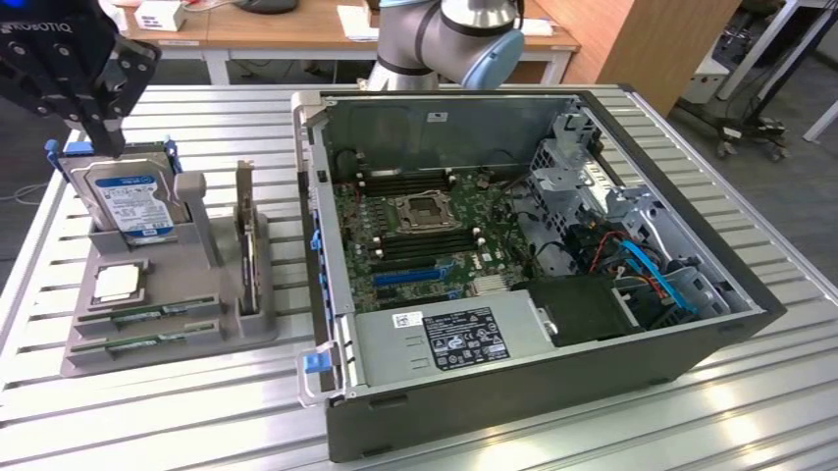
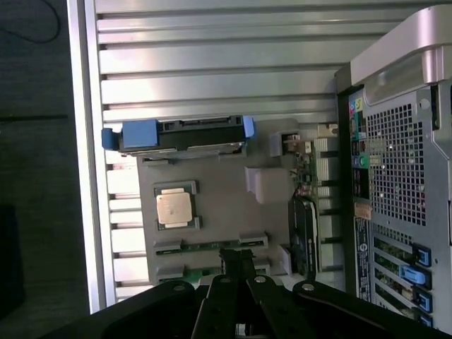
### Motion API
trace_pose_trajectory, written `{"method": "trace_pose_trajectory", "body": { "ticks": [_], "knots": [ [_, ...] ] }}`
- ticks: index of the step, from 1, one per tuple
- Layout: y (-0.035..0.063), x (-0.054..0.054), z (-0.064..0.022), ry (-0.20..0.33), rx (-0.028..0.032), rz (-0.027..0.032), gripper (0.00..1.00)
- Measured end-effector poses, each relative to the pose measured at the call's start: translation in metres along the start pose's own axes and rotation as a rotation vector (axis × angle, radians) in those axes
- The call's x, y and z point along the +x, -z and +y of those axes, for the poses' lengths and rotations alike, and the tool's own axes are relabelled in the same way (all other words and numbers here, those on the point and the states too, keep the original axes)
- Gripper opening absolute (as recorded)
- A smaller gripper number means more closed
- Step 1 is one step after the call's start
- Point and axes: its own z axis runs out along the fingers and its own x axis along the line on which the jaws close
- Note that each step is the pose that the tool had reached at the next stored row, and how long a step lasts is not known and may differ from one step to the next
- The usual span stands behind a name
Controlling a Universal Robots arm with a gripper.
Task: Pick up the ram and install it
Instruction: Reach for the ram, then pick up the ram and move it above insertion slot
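Two green ram sticks [image 1: 148, 314] lie flat in slots at the near end of the grey holder [image 1: 196, 329]; the second stick [image 1: 135, 341] is just in front of the first. In the wrist view the ram sticks [image 2: 210, 246] lie just beyond my fingertips. My gripper [image 1: 105, 137] hangs high over the holder's near end, above the ram. In the wrist view the gripper [image 2: 238, 256] has its fingers pressed together with nothing between them. The motherboard's ram slots [image 1: 416, 239] lie beside the CPU socket inside the open case.
On the holder stand a silver-and-blue hard drive [image 1: 131, 201], an upright expansion card [image 1: 246, 240] and a CPU chip [image 1: 118, 283]. The open computer case [image 1: 328, 294] fills the exterior view's right of the slatted table [image 1: 39, 392]. The robot base [image 1: 445, 39] is behind the case.
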Motion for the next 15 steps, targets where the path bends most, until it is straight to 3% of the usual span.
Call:
{"method": "trace_pose_trajectory", "body": {
  "ticks": [8, 15],
  "knots": [
    [0.0005, -0.0008, -0.0108, 0.0, 0.0002, 0.0, 0.09],
    [0.0005, -0.0008, -0.0109, 0.0, 0.0001, 0.0, 0.09]
  ]
}}
